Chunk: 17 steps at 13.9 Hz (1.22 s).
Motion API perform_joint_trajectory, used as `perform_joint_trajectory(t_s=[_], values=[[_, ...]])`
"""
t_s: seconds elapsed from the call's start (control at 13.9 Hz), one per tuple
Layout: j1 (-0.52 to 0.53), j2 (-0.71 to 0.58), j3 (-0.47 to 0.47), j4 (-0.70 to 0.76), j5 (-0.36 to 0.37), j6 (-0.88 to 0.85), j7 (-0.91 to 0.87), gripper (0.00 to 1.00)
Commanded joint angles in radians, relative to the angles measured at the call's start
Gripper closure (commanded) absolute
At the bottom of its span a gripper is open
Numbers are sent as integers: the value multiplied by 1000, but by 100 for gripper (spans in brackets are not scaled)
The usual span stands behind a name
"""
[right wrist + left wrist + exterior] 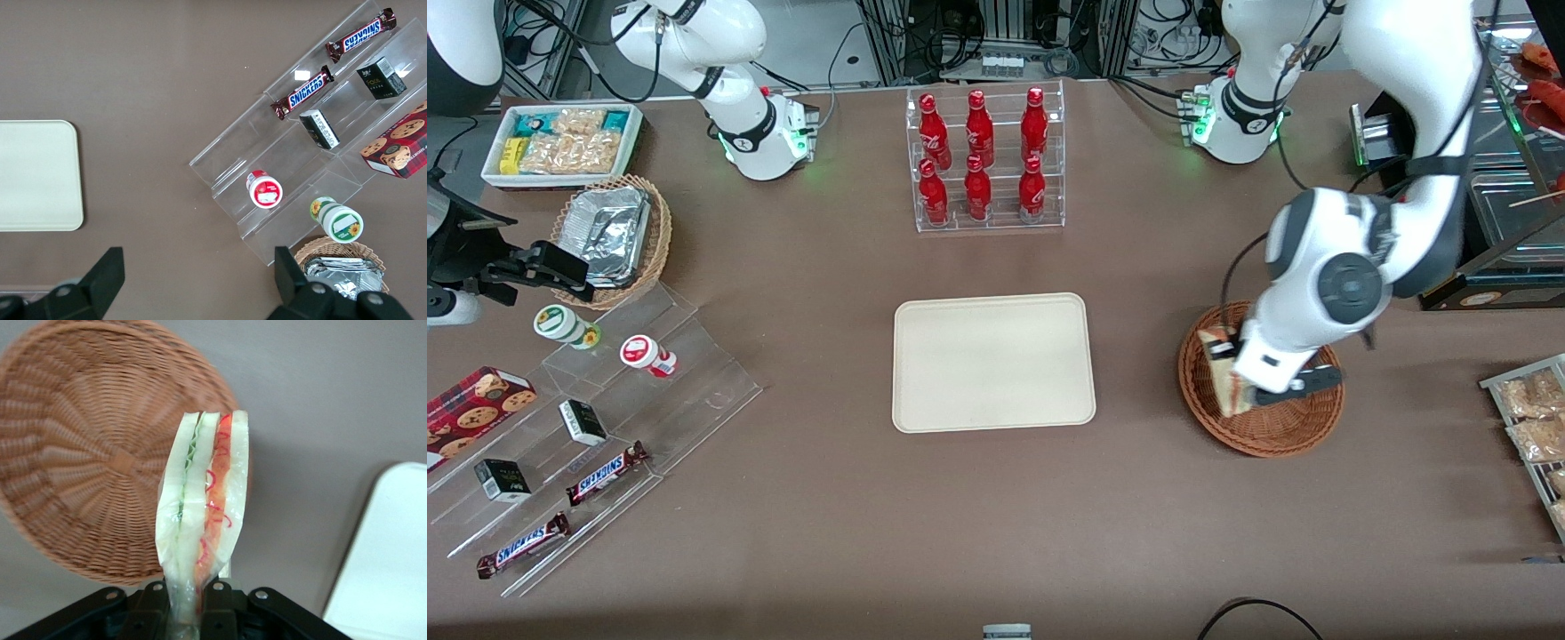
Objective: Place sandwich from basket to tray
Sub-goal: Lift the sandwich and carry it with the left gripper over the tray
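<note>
My left gripper (1240, 378) is shut on the sandwich (1221, 373), a wrapped wedge of pale bread with red, orange and green filling (203, 510). It holds the wedge above the round reddish-brown wicker basket (1285, 431), over the rim toward the tray. In the left wrist view the basket (87, 467) looks empty below the sandwich, and the black fingers (223, 610) pinch the wrap's end. The cream-white tray (993, 362) lies bare in the middle of the table, toward the parked arm's end from the basket. Its corner shows in the left wrist view (387, 567).
A clear rack of red bottles (985, 160) stands farther from the front camera than the tray. A clear stepped shelf with snacks (596, 427), a tan basket of foil trays (614, 236) and a white snack box (560, 142) lie toward the parked arm's end. Snack packets (1534, 418) lie at the working arm's end.
</note>
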<state>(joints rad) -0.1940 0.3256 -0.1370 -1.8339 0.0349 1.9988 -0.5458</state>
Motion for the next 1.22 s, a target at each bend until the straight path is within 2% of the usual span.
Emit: perform_joint_trajectory(t_s=[0.0,0.22,0.79,0.94,1.15], values=[[-85,101,5,135,16,-64,-5,100],[-182,182,5,224,5,-64,-69,100],[-468,481,5,606,7,-55,-446,100],[-508,532,7,660,8,-28,-503,100],[-530,549,8,664,11,11,-516,100]])
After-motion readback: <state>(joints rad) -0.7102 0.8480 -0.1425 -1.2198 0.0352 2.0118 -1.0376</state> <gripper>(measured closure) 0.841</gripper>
